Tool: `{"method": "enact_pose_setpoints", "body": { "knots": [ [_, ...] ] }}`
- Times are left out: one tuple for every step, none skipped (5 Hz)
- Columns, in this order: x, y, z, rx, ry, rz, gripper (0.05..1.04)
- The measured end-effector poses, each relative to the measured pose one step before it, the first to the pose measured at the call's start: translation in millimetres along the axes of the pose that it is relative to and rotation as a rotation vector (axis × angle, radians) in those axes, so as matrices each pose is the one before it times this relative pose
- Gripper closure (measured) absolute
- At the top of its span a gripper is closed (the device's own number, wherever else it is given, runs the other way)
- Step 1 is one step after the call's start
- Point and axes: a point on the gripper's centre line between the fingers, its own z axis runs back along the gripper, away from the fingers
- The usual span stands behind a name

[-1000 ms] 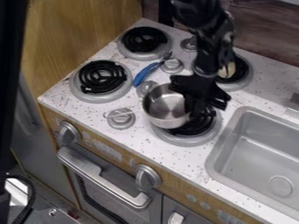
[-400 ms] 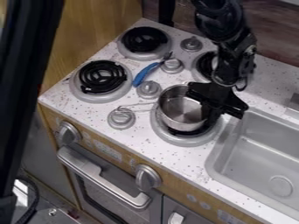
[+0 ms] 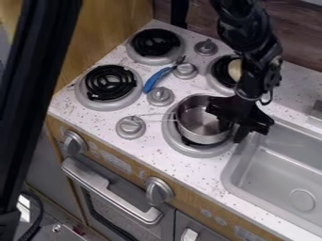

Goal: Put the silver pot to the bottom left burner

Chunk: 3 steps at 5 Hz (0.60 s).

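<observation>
- camera view: your silver pot [image 3: 202,123] is upright, or nearly so, over the lower right burner [image 3: 181,145]; base contact can't be made out.
- your gripper [image 3: 232,130] is narrowed on the pot's wall at the sink side, one finger inside, one outside; this pinch likely lets you carry it without using the wire handle [image 3: 157,118].
- that handle points left, above or beside a stove-top knob [image 3: 131,127]; judged a snag risk if you slide low.
- target, as you'd read it: the bottom left burner [image 3: 108,87], across from the pot. task not done; next would call for lift, leftward carry, level set-down.
- blue tool [image 3: 157,79] lies between the left and right burners, so you'd want height over it.
- obscured: the arm [image 3: 253,52] covers part of a pale round thing [image 3: 235,69] at the upper right burner [image 3: 213,84]; you can't identify it. a blurred dark upright [image 3: 39,94] cuts off the left side; the sink [image 3: 277,167] runs out of view.
</observation>
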Motion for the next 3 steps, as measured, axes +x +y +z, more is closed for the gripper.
{"method": "enact_pose_setpoints", "body": {
  "knots": [
    [2.15, 1.75, 8.8, -0.0055, -0.0041, 0.0177, 0.248],
    [5.97, 1.99, 27.31, -0.0453, -0.0485, 0.0414, 0.082],
    [-2.6, 2.37, 16.9, -0.0379, -0.0089, -0.0195, 0.083]
  ]
}}
